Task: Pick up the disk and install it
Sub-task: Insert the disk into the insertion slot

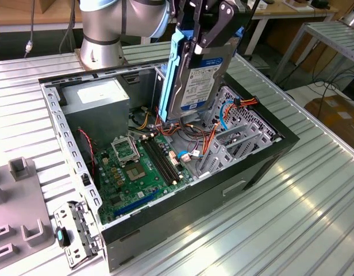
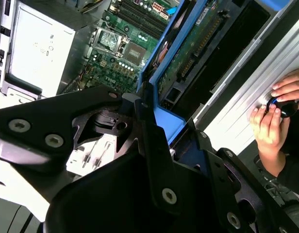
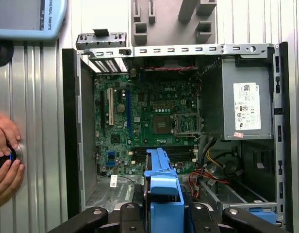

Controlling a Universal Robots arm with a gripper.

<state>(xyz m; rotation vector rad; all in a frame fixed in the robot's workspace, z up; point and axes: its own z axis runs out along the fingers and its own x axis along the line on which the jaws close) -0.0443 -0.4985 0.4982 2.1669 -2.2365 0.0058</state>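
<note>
Starting at the exterior view's left, a grey plastic fixture block [image 1: 23, 192] is seen on the ribbed metal table [image 1: 315, 218], beside the open black computer case [image 1: 263, 167]. Inside, a green motherboard [image 1: 131, 172] is laid flat. Above the case's middle, the flat dark-grey disk [image 1: 194, 80] with bright blue rails is held upright — clamped at its upper end by the black gripper [image 1: 207, 35] — with the grey metal drive cage [image 1: 240, 135] to its right.

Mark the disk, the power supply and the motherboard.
the disk [image 1: 195, 77]: exterior view, its labelled face.
the power supply [image 3: 246, 106]: first wrist view, its labelled side.
the motherboard [image 1: 130, 173]: exterior view, middle of the green board.
</note>
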